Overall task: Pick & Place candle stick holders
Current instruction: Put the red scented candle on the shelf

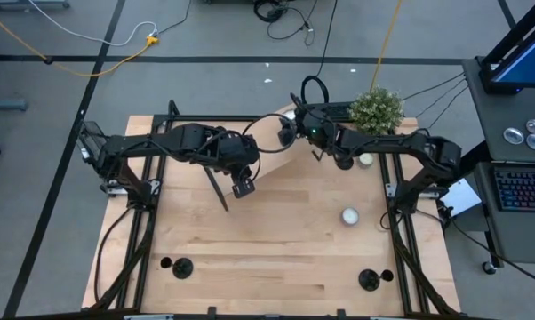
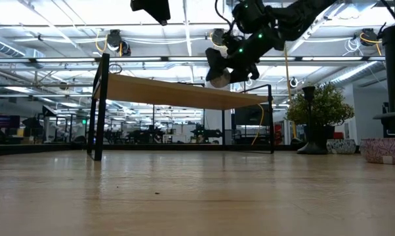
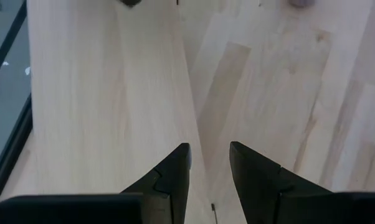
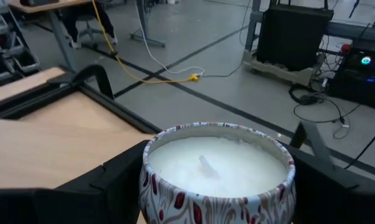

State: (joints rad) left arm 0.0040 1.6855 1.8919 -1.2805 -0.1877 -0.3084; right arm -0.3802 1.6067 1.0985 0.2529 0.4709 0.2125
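Two candle stick holders stand near the counter's front edge in the high view: the left candle stick holder toward the left corner, the right candle stick holder toward the right corner, well apart from each other and from both arms. The left pincer hangs over the middle of the wooden counter. The right pincer is raised over the back edge, next to a potted plant. A tealight candle lies on the right half of the counter, another tealight farther back beside the right arm.

Low view: the right pincer hangs high above the counter surface, a pale round object between its fingers. The potted plant stands at the right, and a patterned tin sits at the right edge.

Left wrist view: the left pincer points down at bare wood, its fingers parted with nothing between them.

Right wrist view: the right pincer grips a tin candle of white wax with a red-leaf patterned wall, the dark fingers pressed against both sides of it; the workshop floor and cables lie beyond.
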